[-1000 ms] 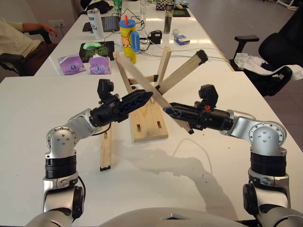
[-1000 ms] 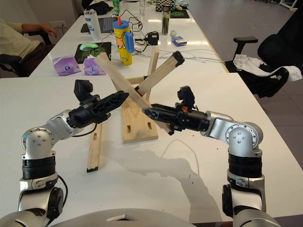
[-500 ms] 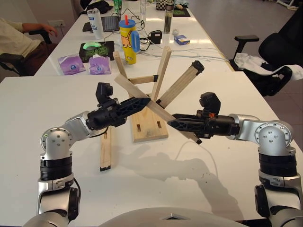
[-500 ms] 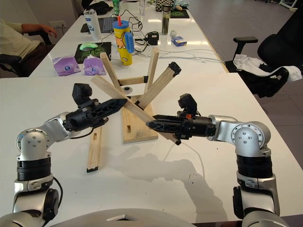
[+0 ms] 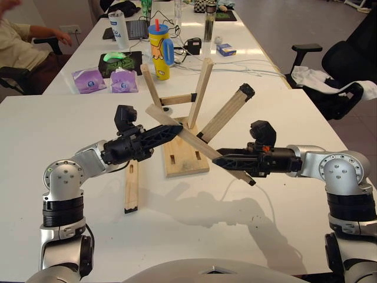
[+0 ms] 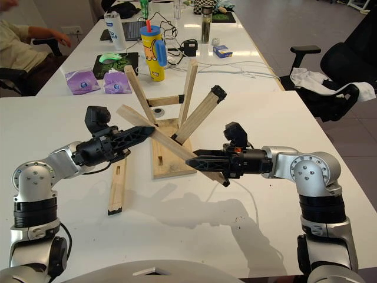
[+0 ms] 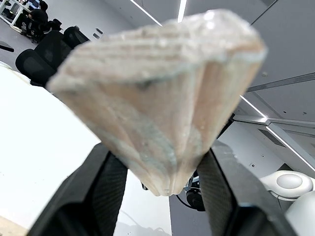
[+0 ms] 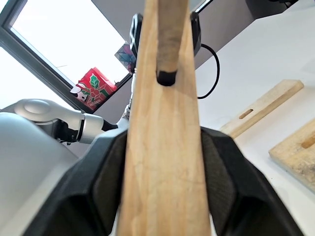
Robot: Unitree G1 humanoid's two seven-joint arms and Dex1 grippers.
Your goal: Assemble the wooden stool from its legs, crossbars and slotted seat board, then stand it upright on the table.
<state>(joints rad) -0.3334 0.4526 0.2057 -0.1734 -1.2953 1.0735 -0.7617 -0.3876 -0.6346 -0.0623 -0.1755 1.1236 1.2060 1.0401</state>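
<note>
We log, on the worktop (image 5: 35,130): one loose leg (image 5: 132,187) lying flat. The left tool (image 5: 172,128) is clamped on the upper part of a slanted leg (image 5: 197,144), above the flat slotted seat board (image 5: 186,158). The right tool (image 5: 219,159) is clamped near its lower end.

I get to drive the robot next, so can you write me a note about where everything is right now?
Left gripper: shut on the long leg's upper end.
Right gripper: shut on its lower end; it hangs slanted above the table.
Seat board: flat on the table, slots up.
Done: two legs rise from the board's far end, joined by a crossbar.
To do: fit the held leg and the loose slotted piece beside the board, then stand the stool upright.
</note>
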